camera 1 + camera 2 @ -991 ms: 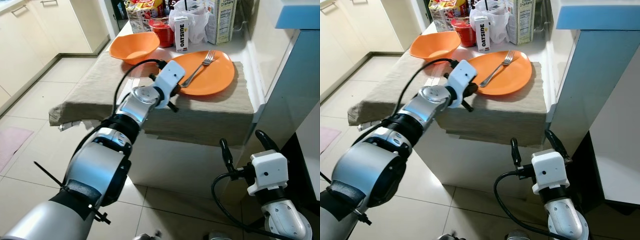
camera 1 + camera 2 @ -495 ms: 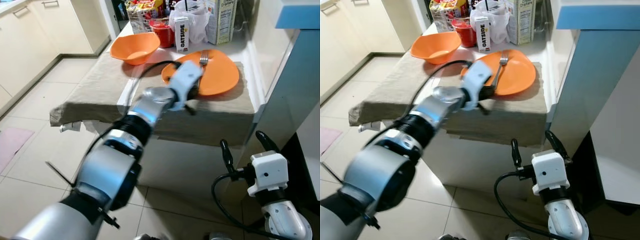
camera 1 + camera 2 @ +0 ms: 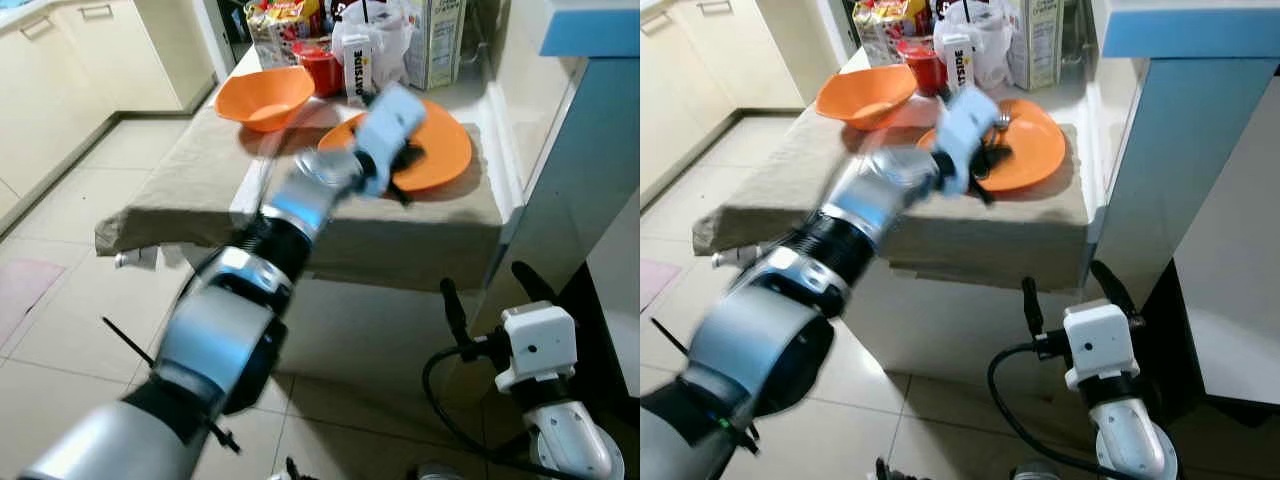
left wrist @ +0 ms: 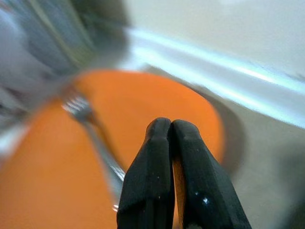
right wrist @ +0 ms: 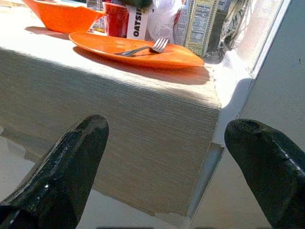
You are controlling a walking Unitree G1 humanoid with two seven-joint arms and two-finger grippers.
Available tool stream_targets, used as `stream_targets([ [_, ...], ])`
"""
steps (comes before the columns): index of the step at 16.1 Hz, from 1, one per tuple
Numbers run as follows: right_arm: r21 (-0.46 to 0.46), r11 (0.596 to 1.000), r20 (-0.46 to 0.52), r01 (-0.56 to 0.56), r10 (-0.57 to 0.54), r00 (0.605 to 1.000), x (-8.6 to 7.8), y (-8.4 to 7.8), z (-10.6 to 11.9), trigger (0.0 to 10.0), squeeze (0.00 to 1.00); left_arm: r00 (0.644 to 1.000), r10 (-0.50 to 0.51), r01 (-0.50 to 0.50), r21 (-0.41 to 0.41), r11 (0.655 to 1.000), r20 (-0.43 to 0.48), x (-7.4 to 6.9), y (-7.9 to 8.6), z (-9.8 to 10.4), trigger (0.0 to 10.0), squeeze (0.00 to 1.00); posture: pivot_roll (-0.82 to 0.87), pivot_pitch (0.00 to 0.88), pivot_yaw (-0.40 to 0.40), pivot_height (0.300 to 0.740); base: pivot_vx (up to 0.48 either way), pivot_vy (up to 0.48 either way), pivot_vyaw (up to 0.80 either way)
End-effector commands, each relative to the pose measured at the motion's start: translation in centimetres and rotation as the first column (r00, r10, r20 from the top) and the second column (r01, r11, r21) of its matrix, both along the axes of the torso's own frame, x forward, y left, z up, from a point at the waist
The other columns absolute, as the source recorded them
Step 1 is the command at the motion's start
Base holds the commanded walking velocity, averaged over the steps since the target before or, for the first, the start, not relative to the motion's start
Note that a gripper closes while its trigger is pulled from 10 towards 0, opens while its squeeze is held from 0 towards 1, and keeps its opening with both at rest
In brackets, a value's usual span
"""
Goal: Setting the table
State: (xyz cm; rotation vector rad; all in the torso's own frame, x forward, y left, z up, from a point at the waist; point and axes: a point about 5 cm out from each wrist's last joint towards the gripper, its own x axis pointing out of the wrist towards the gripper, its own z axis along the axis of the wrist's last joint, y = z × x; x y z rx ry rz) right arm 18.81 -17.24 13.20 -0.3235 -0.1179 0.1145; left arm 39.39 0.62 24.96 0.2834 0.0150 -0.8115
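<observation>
A: What sits nearest the camera?

B: The right pincer [image 3: 490, 300], low in front of the desk [image 3: 330, 215], beside a pale blue cabinet [image 3: 580, 150]. Its two black fingers [image 5: 66, 167] are spread wide apart with nothing between them, and they face the desk's cloth-covered front edge.

A: And the other arm?

B: It stretches forward over the desk, blurred in the head views. The left pincer [image 4: 167, 138] hangs just over the orange plate [image 3: 445, 150], fingers pressed together with nothing held.

A: Where is the fork?

B: The fork [image 4: 93, 131] lies on the plate, tines toward the far side, handle running back toward the pincer. It passes just beside the closed fingertips; I cannot tell whether they touch it.

A: What about the plate itself?

B: It rests on the beige cloth [image 3: 200, 170] at the desk's right end, close to the cabinet.

A: And further back?

B: An orange bowl [image 3: 265, 95] sits to the left of the plate, apart from it. Behind them stand a red cup [image 3: 320, 68], an oat drink carton [image 3: 358, 72], a white plastic bag [image 3: 385, 40] and a taller carton [image 3: 440, 45]. Cream kitchen cupboards [image 3: 60, 70] line the tiled floor [image 3: 60, 300] on the left.
</observation>
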Motion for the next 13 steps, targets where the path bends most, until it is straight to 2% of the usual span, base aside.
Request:
stream_targets([
  [1, 0.003, 1.0, 0.014, -0.006, 0.006, 1.0, 0.1, 0.2, 0.2, 10.0, 0.0, 0.991, 0.088, -0.088, -0.002, 0.996, 0.098, 0.9, 2.0, 1.9, 10.0, 0.0, -0.26, 0.032, 0.172, 0.735, 0.0, 0.0, 0.0],
  [2, 0.003, 1.0, 0.016, -0.009, 0.009, 1.0, 0.1, 0.2, 0.2, 10.0, 0.0, 0.982, 0.15, -0.152, 0.007, 0.988, 0.112, 1.5, 3.4, 1.8, 10.0, 0.0, -0.26, 0.032, 0.171, 0.735, 0.0, 0.0, 0.0],
  [3, 0.003, 1.0, 0.016, -0.011, 0.011, 1.0, 0.2, 0.2, 0.2, 10.0, 0.0, 0.98, 0.164, -0.166, 0.009, 0.986, 0.111, 1.6, 3.7, 1.7, 10.0, 0.0, -0.26, 0.032, 0.171, 0.735, 0.0, 0.0, 0.0],
  [5, 0.003, 1.0, 0.022, -0.02, 0.019, 1.0, 0.2, 0.4, 0.4, 10.0, 0.0, 0.966, 0.213, -0.23, 0.105, 0.968, 0.148, 2.0, 5.2, -0.2, 10.0, 0.0, -0.26, 0.033, 0.169, 0.735, 0.0, 0.0, 0.0],
  [9, 0.003, 1.0, 0.025, -0.019, 0.019, 1.0, -0.3, 0.6, 0.6, 10.0, 0.0, 0.975, 0.196, -0.213, 0.173, 0.962, 0.108, 1.8, 5.2, -2.2, 10.0, 0.0, -0.28, 0.048, 0.182, 0.735, 0.0, 0.0, 0.0],
  [11, 0.003, 1.0, 0.025, -0.014, 0.014, 1.0, -0.6, 0.5, 0.6, 10.0, 0.0, 0.974, 0.201, -0.218, 0.182, 0.959, 0.109, 1.8, 5.0, -2.4, 10.0, 0.0, -0.29, 0.05, 0.186, 0.735, 0.0, 0.0, 0.0],
  [13, 0.002, 1.0, 0.027, -0.008, 0.008, 1.0, -0.8, 0.5, 0.7, 10.0, 0.0, 0.964, 0.238, -0.253, 0.142, 0.957, 0.116, 2.0, 5.1, -2.1, 10.0, 0.0, -0.29, 0.053, 0.187, 0.735, 0.0, 0.0, 0.0],
])
